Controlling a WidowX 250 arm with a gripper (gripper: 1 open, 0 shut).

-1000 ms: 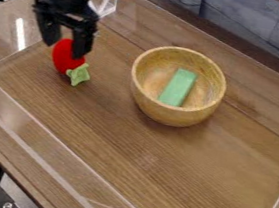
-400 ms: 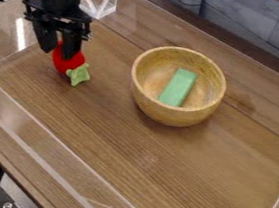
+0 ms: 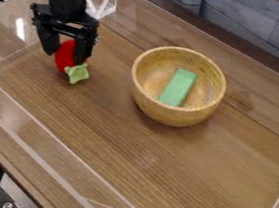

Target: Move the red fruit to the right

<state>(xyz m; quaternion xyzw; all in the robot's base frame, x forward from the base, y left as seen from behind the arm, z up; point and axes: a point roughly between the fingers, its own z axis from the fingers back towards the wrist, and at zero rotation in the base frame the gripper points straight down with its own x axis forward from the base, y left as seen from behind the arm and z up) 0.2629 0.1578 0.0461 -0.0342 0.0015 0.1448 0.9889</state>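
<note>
The red fruit (image 3: 67, 56) lies on the wooden table at the left, its light green leafy end (image 3: 79, 74) pointing toward the front right. My black gripper (image 3: 64, 44) points straight down over it, fingers open and straddling the fruit on either side, low near the table. The fingers cover part of the fruit's upper side. I cannot tell whether the pads touch it.
A wooden bowl (image 3: 144, 95) stands right of centre with a flat green block (image 3: 178, 87) inside. Clear plastic walls (image 3: 15, 23) fence the table on the left, front and right. Bare wood lies between the fruit and the bowl and across the front.
The gripper has sunk lower around the red fruit and shifted slightly. Its fingers narrowed half a second ago and stand wide again now. The fruit stays in about the same place.
</note>
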